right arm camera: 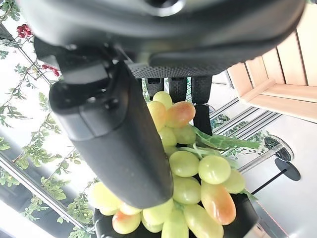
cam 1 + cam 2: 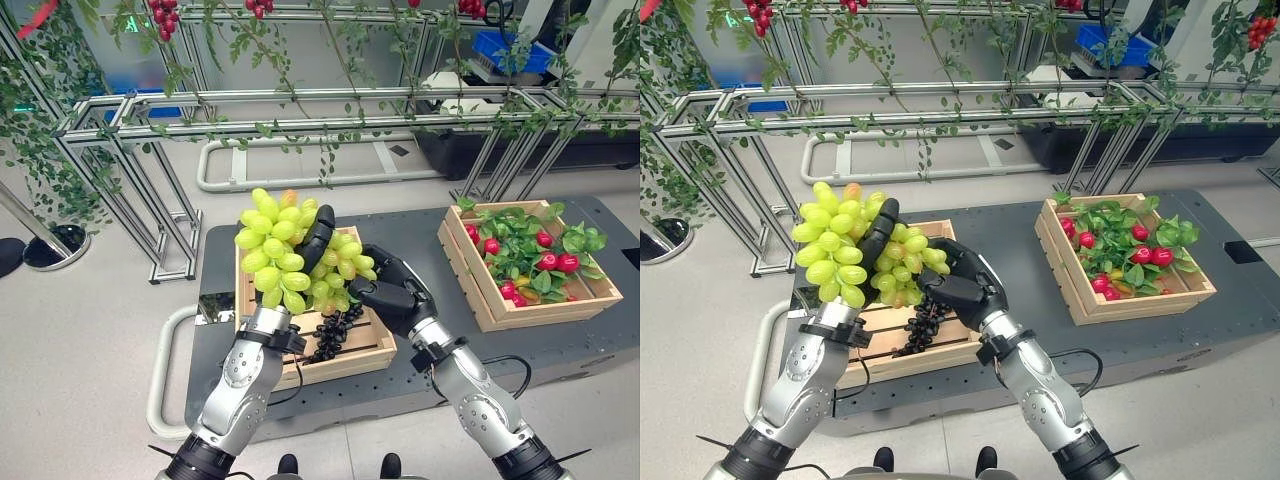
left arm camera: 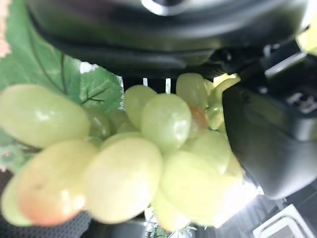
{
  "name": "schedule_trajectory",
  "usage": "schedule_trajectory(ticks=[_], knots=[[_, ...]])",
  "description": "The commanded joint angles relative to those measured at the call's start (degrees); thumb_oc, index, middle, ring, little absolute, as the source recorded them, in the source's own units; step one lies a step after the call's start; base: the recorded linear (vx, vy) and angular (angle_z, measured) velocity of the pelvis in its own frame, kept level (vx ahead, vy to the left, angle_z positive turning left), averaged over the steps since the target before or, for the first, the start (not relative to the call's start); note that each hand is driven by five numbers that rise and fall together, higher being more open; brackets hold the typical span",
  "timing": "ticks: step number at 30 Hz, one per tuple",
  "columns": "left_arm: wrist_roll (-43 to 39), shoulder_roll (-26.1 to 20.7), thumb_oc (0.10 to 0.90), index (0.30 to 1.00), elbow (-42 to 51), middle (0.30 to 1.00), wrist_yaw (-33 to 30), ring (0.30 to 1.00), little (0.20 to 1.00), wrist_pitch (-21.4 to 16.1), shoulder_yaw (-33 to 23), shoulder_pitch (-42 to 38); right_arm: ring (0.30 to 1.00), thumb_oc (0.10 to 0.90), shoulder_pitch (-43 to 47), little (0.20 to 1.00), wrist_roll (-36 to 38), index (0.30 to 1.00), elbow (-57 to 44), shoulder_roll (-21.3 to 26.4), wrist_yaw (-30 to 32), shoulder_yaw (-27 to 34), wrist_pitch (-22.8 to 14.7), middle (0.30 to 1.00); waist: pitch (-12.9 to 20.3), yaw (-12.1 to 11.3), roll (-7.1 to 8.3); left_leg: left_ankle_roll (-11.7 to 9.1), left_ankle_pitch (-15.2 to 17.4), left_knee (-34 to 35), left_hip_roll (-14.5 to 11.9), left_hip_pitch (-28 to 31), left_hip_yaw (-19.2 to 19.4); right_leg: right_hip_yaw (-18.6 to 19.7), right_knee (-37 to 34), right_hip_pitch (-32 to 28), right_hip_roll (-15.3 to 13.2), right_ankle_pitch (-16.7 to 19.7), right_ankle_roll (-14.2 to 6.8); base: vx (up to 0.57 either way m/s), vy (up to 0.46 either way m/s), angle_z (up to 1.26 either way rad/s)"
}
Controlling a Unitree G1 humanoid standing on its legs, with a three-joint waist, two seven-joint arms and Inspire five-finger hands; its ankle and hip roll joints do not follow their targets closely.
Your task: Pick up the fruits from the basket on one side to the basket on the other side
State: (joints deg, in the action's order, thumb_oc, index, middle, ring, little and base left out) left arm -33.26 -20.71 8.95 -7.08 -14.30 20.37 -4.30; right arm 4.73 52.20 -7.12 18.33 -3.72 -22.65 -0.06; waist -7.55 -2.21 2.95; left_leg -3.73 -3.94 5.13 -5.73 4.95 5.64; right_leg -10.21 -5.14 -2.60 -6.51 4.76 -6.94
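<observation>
Left hand curled round green grape bunch, lifted above left basket; dark grapes lying inside. Right hand curled on same bunch's right side. Right basket well apart, holding red fruit among leaves
</observation>
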Motion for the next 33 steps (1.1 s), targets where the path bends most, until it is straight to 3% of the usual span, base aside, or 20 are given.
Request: schedule_trajectory(ticks=[1,10,22,30,33], knots=[[7.74,-0.73,0.8,0.9,1.22,0.9,0.23,0.9,0.9,-4.62,2.03,-5.44,0.3,0.4,5.39,0.3,3.67,0.3,-8.32,-4.98,-2.6,2.64,-9.14,0.3,3.33,0.14,-0.28,1.22,7.08,-0.13,1.43,2.3,-0.4,-1.0,0.19,-2.65,-2.37,-3.08,-0.97,0.0,0.0,0.0],[27.28,-6.11,0.8,0.9,1.52,0.9,-6.53,0.9,0.9,-1.01,-2.77,-5.83,0.3,0.4,2.64,0.3,16.01,0.3,-7.68,-5.58,-0.15,4.27,-11.13,0.3,3.54,0.11,-0.81,1.16,6.86,-0.13,1.36,2.02,-0.48,-0.98,0.14,-2.47,-2.32,-3.11,-0.98,0.0,0.0,0.0],[40.44,-11.51,0.8,0.9,1.18,0.9,-10.74,0.9,0.9,1.98,-10.47,-5.04,0.3,0.4,-0.05,0.3,30.17,0.3,-7.88,-6.76,0.46,6.77,-16.98,0.3,3.95,0.39,-1.59,1.05,6.16,-0.13,1.09,1.08,-0.19,-0.52,0.14,-1.36,-2.36,-2.71,-0.82,0.0,0.0,0.0],[38.82,-14.18,0.8,0.9,-0.03,0.9,-11.77,0.9,0.9,4.31,-15.17,-3.33,0.3,0.4,-0.85,0.3,33.6,0.3,-7.95,-7.1,0.77,9.52,-21.38,0.3,4.15,0.73,-1.89,0.96,6.21,-0.13,0.72,0.99,0.18,0.11,0.14,-1.09,-1.86,-3.09,-0.58,0.01,-0.019,-0.03],[30.32,-13.82,0.8,0.9,-0.61,0.9,-9.88,0.9,0.9,3.24,-17.46,-2.26,0.3,0.4,-1.08,0.3,34.95,0.3,-7.63,-7.17,0.29,11.02,-22.11,0.3,4.13,0.84,-2.0,0.87,6.02,-0.13,0.4,0.82,0.37,0.33,0.14,-0.9,-1.6,-3.19,-0.34,0.02,-0.047,-0.03]])
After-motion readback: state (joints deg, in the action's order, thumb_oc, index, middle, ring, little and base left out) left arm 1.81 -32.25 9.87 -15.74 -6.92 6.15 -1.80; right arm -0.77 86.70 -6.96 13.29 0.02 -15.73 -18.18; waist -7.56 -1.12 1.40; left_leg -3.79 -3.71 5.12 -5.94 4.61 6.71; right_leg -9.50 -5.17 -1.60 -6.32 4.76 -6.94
